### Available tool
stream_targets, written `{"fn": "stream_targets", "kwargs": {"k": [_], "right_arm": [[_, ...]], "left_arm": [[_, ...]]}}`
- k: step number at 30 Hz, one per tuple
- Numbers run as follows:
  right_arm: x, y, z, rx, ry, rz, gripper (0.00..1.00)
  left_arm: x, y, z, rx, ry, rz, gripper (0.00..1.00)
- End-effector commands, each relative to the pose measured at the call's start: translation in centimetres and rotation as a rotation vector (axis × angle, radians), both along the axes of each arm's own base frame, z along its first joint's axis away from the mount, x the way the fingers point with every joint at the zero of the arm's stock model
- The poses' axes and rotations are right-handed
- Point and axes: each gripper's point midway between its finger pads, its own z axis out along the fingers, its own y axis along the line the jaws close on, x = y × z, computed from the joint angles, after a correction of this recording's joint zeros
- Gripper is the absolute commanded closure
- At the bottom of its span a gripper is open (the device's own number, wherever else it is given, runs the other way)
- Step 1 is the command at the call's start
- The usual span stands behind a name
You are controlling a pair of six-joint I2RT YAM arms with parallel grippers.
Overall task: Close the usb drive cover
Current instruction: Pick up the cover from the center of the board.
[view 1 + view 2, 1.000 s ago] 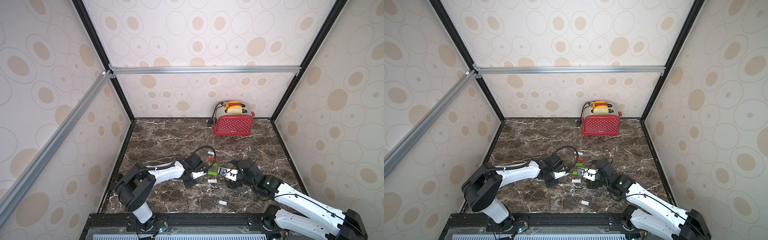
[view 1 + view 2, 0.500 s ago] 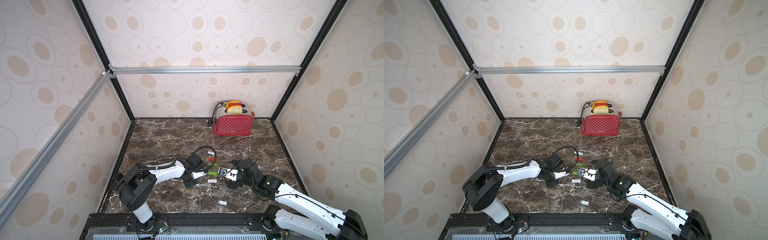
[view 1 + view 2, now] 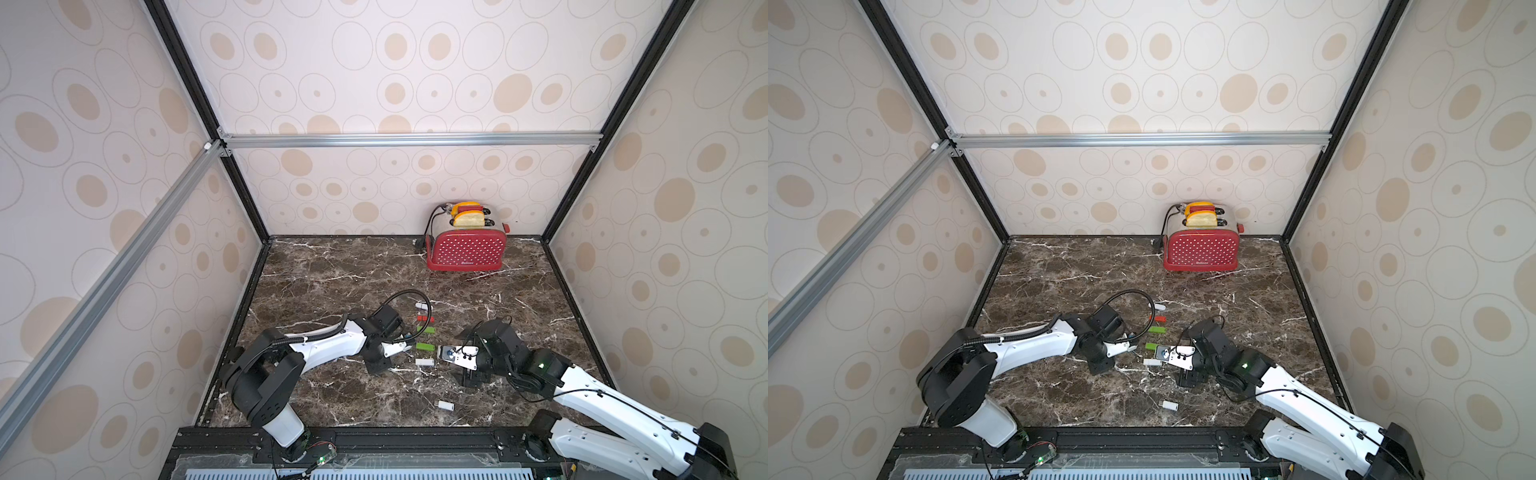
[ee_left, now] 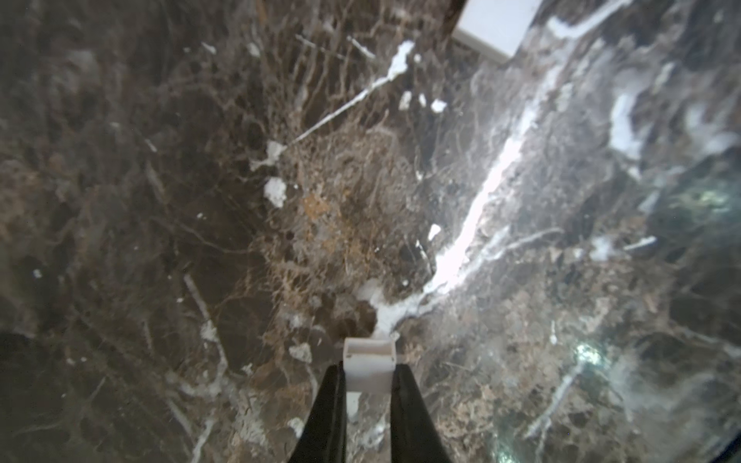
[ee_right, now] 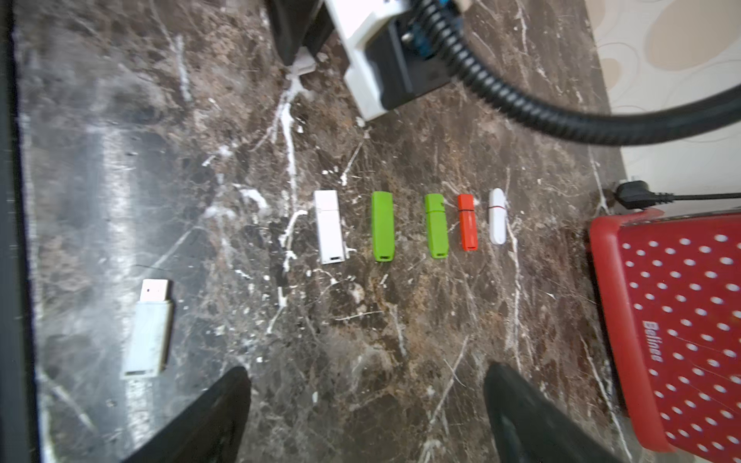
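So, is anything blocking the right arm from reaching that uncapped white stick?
Nothing visible does. Only bare marble lies between the open right end effector and the uncapped white stick; the capped sticks lie farther back.

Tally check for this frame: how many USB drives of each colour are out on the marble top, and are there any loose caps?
White USB drives: 3
Green USB drives: 2
Orange-red USB drive: 1
White cap, held in the left gripper: 1
Total: 6 drives and 1 cap, 7 items
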Motion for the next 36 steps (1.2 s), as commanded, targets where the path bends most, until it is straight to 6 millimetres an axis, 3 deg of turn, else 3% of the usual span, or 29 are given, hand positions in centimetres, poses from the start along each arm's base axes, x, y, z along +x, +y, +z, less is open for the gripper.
{"fn": "stream_targets", "kwargs": {"k": [1,7,18,23,29,36], "right_arm": [[-2.9,0.2,-1.2,-0.045,0.126,0.06,0.07],[-4.5,1.6,-3.5,-0.116,0.2,0.119,0.08],[-6.5,2.7,-6.0,-0.188,0.244,0.182,0.09],[-5.1,5.0,-2.8,-0.066,0.252,0.109,0.11],[-0.3,5.6,3.2,0.327,0.509,-0.185,0.2],[5.0,5.9,7.0,0.634,0.839,-0.536,0.28]], "left_arm": [[0.1,0.2,2.6,-0.069,0.017,-0.002,0.85],[0.1,0.7,5.1,-0.153,0.021,0.002,0.85],[-0.1,1.4,5.6,-0.184,0.024,0.006,0.85],[0.0,1.2,6.6,-0.193,0.011,-0.026,0.86],[1.0,-0.1,9.8,-0.244,-0.049,-0.103,0.87],[2.5,-2.1,14.8,-0.355,-0.194,-0.217,0.88]]}}
